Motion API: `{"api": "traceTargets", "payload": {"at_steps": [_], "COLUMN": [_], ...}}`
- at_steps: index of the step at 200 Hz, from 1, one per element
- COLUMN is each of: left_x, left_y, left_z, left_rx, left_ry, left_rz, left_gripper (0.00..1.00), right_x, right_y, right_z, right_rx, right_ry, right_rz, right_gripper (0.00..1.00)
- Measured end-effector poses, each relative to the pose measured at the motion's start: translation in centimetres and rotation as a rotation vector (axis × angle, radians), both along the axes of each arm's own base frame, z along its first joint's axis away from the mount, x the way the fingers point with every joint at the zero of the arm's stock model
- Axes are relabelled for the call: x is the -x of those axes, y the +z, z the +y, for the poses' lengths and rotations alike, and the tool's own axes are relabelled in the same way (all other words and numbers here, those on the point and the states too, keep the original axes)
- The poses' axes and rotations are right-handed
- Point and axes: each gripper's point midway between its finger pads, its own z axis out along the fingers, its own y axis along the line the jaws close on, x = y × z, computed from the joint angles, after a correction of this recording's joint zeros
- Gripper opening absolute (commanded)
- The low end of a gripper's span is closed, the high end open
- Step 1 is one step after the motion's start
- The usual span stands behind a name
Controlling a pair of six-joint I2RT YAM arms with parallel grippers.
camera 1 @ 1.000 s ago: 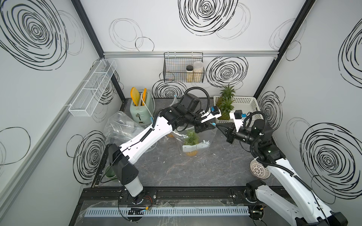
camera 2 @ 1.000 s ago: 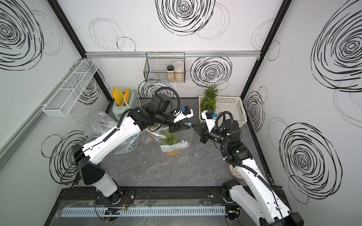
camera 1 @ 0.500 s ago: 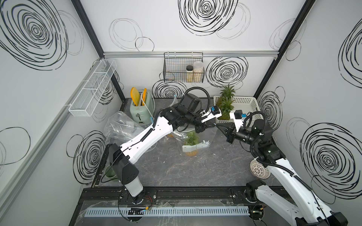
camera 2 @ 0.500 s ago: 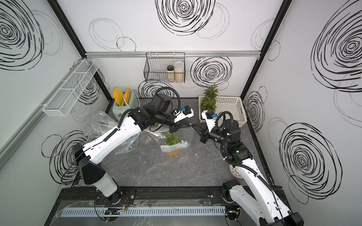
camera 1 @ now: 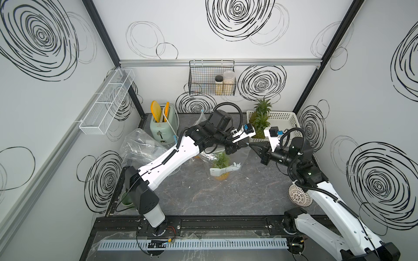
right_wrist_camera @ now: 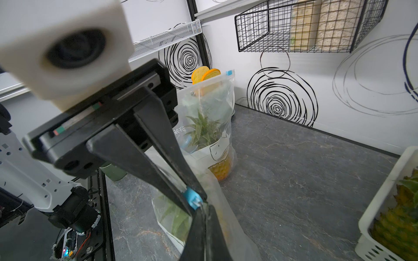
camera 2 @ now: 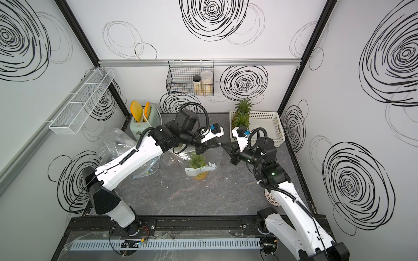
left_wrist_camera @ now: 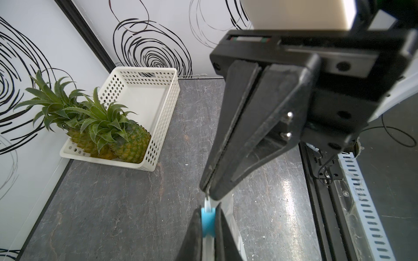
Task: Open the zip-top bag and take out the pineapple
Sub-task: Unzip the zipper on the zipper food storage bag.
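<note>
A clear zip-top bag stands mid-table in both top views, with the pineapple inside it behind a white label. The fruit's green leaves show through the plastic. My left gripper is shut on the bag's blue zipper slider, which also shows in the right wrist view. Tip to tip with it, my right gripper is shut on the bag's top edge just past the slider. The bag's mouth is hidden between the two sets of fingers.
A white basket at the back right holds two pineapples. A second bagged pineapple stands behind my left arm, before a green toaster. Crumpled clear bags lie at the left. A white perforated dome sits by my right arm.
My left gripper's jaws have closed onto the blue slider. Both arms have stayed nearly where they were, and the right gripper has kept its hold.
</note>
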Motion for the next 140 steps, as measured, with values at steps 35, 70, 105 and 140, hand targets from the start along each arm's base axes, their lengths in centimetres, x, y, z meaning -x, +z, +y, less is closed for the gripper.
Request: {"api": "traceTargets", "payload": {"at_steps": [35,70,105,140], "left_x": [-0.1,-0.2,-0.2,-0.3], "left_y": [0.1,0.2,0.3,0.7], "left_z": [0.3,0.4,1.0,2.5], "left_rx": [-0.001,0.000,-0.002,-0.006], "left_ry": [0.015,0.026,0.043,0.078], "left_rz": [-0.017,-0.027,-0.039,-0.051], "left_gripper": [0.13,0.13,0.13,0.13], "right_x": [-0.3,-0.8,-1.3,-1.8], "right_y": [0.1,0.2,0.4,0.4], "right_z": [-0.6,-1.5,-2.8,-3.7], "right_rx": [-0.014,-0.023,-0.029,-0.039], "right_ry": [-0.016,-0.050,-0.090,-0.115], "right_rz": [0.014,0.021,0.022,0.029], "right_gripper": [0.00,0.00,0.00,0.00]}}
